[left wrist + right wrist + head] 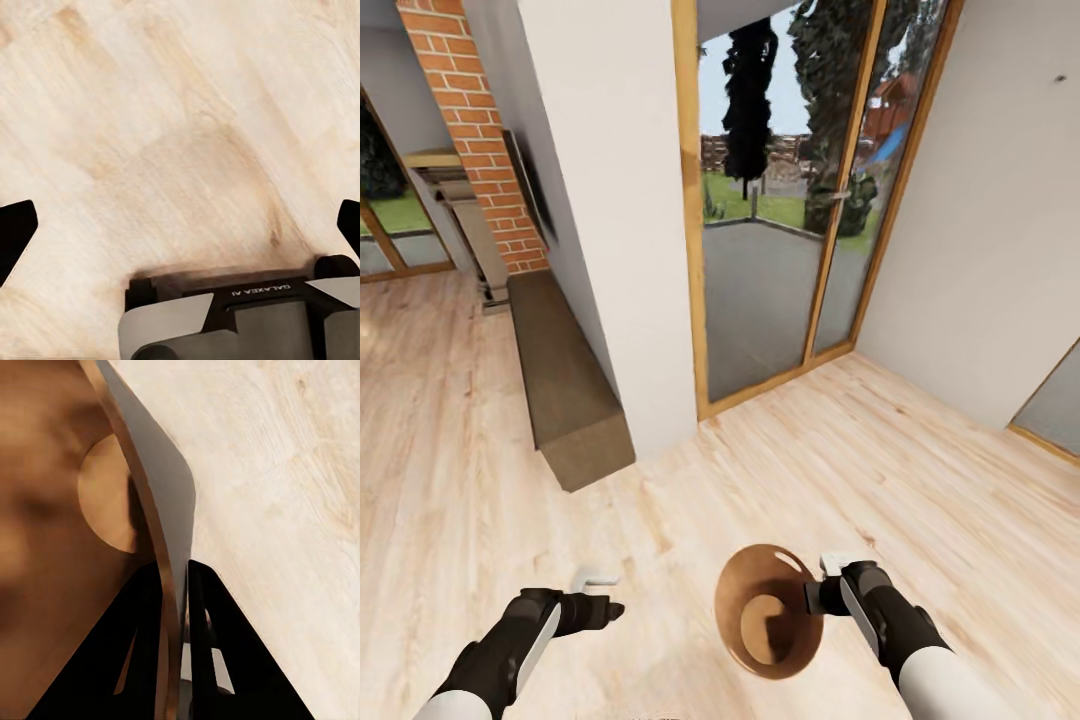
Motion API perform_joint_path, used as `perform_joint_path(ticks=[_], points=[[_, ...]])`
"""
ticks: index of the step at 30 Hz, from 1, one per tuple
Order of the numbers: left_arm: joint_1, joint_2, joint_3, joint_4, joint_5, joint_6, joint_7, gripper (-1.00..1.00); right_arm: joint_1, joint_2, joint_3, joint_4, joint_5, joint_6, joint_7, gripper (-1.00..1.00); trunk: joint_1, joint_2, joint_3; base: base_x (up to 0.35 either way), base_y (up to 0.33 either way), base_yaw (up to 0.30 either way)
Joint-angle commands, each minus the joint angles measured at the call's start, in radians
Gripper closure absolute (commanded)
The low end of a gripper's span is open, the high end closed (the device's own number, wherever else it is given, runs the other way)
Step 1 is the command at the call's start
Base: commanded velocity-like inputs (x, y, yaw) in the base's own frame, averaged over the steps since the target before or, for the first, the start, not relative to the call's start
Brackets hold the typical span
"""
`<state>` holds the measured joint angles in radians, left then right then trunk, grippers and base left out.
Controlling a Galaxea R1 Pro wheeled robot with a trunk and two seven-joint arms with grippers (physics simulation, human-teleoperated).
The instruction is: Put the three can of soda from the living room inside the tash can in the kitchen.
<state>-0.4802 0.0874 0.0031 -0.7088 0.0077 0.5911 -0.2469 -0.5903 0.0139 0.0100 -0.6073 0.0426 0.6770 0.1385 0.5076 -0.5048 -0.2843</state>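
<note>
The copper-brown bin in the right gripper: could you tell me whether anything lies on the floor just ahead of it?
Nothing visible does. The bin, pinched by its rim in the right gripper, hangs over bare wood floor that runs unobstructed to the glass doors.

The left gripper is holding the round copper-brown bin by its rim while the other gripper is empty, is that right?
Not quite: the right gripper holds the round copper-brown bin by its rim, its fingers pinching the wall in the right wrist view. The left gripper is the empty one.
</note>
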Motion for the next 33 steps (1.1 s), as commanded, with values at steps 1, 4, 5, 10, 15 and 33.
perform_joint_path(ticks=[1, 4, 5, 10, 15, 33], points=[[0.000, 0.000, 0.000, 0.000, 0.000, 0.000, 0.000, -1.00, 0.000, 0.001, -0.001, 0.000, -0.016, 0.001, 0.004, 1.00, 0.000, 0.000, 0.000, 0.000, 0.350, 0.288], [0.000, 0.000, 0.000, 0.000, 0.000, 0.000, 0.000, -1.00, 0.000, 0.003, -0.001, 0.000, -0.014, 0.001, 0.004, 1.00, 0.000, 0.000, 0.000, 0.000, 0.350, 0.288], [0.000, 0.000, 0.000, 0.000, 0.000, 0.000, 0.000, -1.00, 0.000, 0.005, -0.001, 0.000, -0.013, 0.001, 0.004, 1.00, 0.000, 0.000, 0.000, 0.000, 0.350, 0.288], [0.000, 0.000, 0.000, 0.000, -0.001, -0.010, -0.001, -1.00, 0.000, 0.007, -0.001, 0.000, -0.012, 0.001, 0.004, 1.00, 0.000, 0.000, 0.000, 0.000, 0.350, 0.288], [0.000, 0.001, 0.000, 0.000, -0.003, -0.021, -0.001, -1.00, 0.000, 0.007, -0.001, 0.000, -0.012, 0.001, 0.004, 1.00, 0.000, 0.000, 0.000, 0.000, 0.350, 0.288], [0.000, 0.002, 0.000, 0.000, 0.000, -0.027, -0.002, -1.00, 0.000, 0.012, -0.001, 0.005, -0.009, 0.001, 0.003, 1.00, 0.000, 0.000, 0.000, 0.043, 0.350, 0.288]])
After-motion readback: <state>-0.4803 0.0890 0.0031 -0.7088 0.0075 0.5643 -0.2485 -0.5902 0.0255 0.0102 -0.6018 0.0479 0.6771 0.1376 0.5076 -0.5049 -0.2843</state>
